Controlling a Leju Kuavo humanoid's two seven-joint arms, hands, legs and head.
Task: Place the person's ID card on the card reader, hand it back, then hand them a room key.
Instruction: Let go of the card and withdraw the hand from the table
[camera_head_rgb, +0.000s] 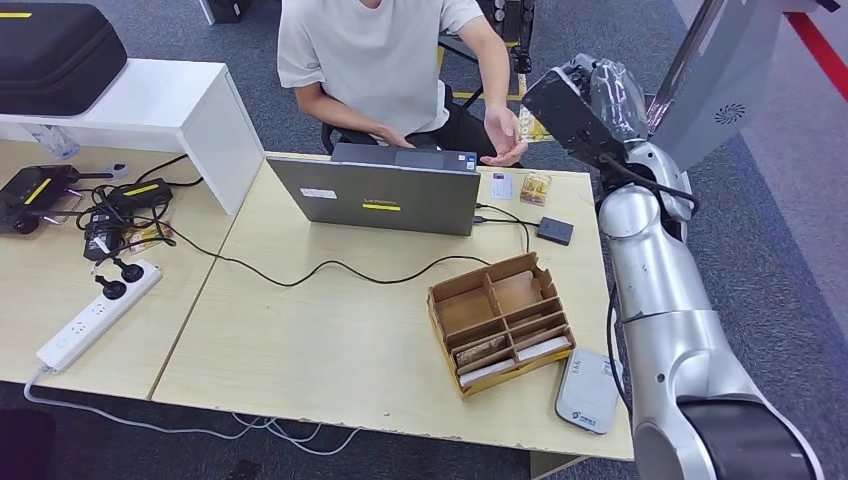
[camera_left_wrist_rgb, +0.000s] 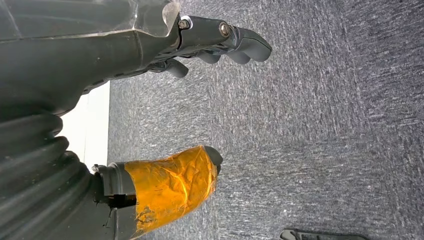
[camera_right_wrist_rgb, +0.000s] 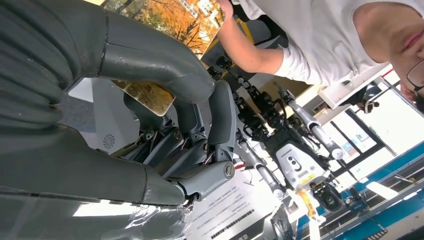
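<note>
One card (camera_right_wrist_rgb: 150, 92), printed with an autumn scene, is clamped in the right hand (camera_right_wrist_rgb: 175, 125): the thick thumb lies across its printed face and the darker fingers (camera_right_wrist_rgb: 220, 115) curl in behind it, so most of the card stands clear beyond the thumb for someone else to grasp. Just past those fingertips in the head view, the person's hand (camera_head_rgb: 505, 135) waits palm up, which suggests a handover is in progress; from its picture face I judge this to be the room key rather than the ID, though I cannot be sure. A white card (camera_head_rgb: 501, 185) and an orange-toned card (camera_head_rgb: 535, 188) lie on the table (camera_head_rgb: 330, 350) below the raised fingers, near the person's side, with a small dark box (camera_head_rgb: 555, 230) cabled to the laptop (camera_head_rgb: 380, 195) just beside them. Well short of the fingers, nearer the robot, a wooden organiser (camera_head_rgb: 480, 272) has flat cards or slips lying in its narrow front slots. The left hand (camera_left_wrist_rgb: 125, 50) hangs over the carpet, its fingers (camera_left_wrist_rgb: 240, 47) apart from the tape-wrapped thumb (camera_left_wrist_rgb: 170, 185), holding nothing.
</note>
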